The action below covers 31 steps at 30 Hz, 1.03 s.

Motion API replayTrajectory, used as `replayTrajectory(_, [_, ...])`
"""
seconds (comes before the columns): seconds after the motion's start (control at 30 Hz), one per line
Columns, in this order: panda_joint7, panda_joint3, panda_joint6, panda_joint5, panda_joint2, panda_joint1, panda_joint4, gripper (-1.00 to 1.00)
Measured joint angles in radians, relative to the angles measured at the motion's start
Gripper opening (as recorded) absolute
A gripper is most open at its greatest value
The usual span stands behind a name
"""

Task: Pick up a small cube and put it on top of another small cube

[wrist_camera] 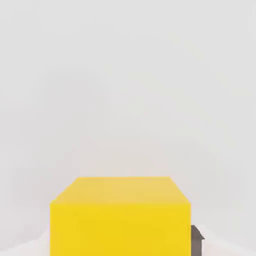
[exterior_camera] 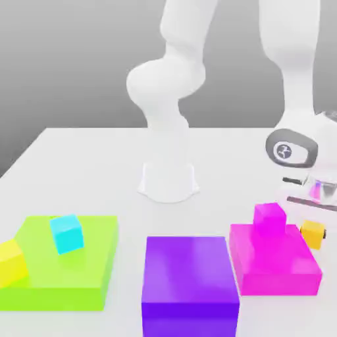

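Purple block [exterior_camera: 189, 270], lower centre of the exterior view; beyond it, at right, my gripper [exterior_camera: 313, 235] is closed on the orange cube [exterior_camera: 312, 233]. It looks light, stiff, perhaps slick, best pinched mid-height across opposite flat faces.

It is a simulated, lab-like robotics setup: a white robot arm [exterior_camera: 168, 118] based on a plain pale table [exterior_camera: 112, 171], coloured cubes [exterior_camera: 269, 220], smooth grey backdrop [exterior_camera: 79, 59].
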Motion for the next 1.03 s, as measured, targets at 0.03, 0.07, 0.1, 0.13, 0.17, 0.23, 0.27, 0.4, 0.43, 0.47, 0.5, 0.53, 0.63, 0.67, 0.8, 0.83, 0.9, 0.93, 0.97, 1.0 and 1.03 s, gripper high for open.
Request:
replayTrajectory(0.03, [-0.001,0.002,-0.009,0.001,-0.012,-0.002,-0.002,-1.0])
replayTrajectory(0.07, [-0.005,0.006,-0.029,0.005,-0.036,-0.005,-0.007,-1.0])
replayTrajectory(0.1, [-0.009,0.011,-0.053,0.01,-0.067,-0.008,-0.013,-1.0])
replayTrajectory(0.13, [-0.015,0.017,-0.08,0.018,-0.1,-0.013,-0.019,-1.0])
replayTrajectory(0.17, [-0.022,0.023,-0.108,0.028,-0.135,-0.017,-0.026,-1.0])
replayTrajectory(0.23, [-0.037,0.033,-0.164,0.051,-0.206,-0.024,-0.041,-1.0])
replayTrajectory(0.27, [-0.039,0.031,-0.19,0.067,-0.242,-0.03,-0.051,-1.0])
replayTrajectory(0.4, [-0.017,0.009,-0.289,0.108,-0.385,-0.076,-0.096,-1.0])
replayTrajectory(0.43, [-0.006,0.004,-0.314,0.112,-0.421,-0.085,-0.107,-1.0])
replayTrajectory(0.47, [0.006,-0.002,-0.338,0.114,-0.456,-0.093,-0.119,-1.0])
replayTrajectory(0.5, [0.019,-0.007,-0.362,0.115,-0.492,-0.102,-0.13,-1.0])
replayTrajectory(0.53, [0.034,-0.013,-0.386,0.114,-0.528,-0.112,-0.142,-1.0])
replayTrajectory(0.63, [0.081,-0.029,-0.458,0.104,-0.635,-0.15,-0.177,-1.0])
replayTrajectory(0.67, [0.098,-0.033,-0.481,0.099,-0.67,-0.164,-0.189,-1.0])
replayTrajectory(0.8, [0.143,-0.041,-0.488,0.088,-0.717,-0.204,-0.229,-1.0])
replayTrajectory(0.83, [0.144,-0.042,-0.453,0.088,-0.69,-0.205,-0.236,-1.0])
replayTrajectory(0.9, [0.148,-0.049,-0.375,0.085,-0.625,-0.201,-0.249,-1.0])
replayTrajectory(0.93, [0.149,-0.049,-0.334,0.084,-0.59,-0.202,-0.256,-1.0])
replayTrajectory(0.97, [0.149,-0.049,-0.31,0.083,-0.57,-0.202,-0.259,1.0])
replayTrajectory(1.0, [0.149,-0.049,-0.31,0.083,-0.57,-0.202,-0.259,1.0])
replayTrajectory(1.03, [0.149,-0.049,-0.31,0.083,-0.57,-0.202,-0.259,1.0])
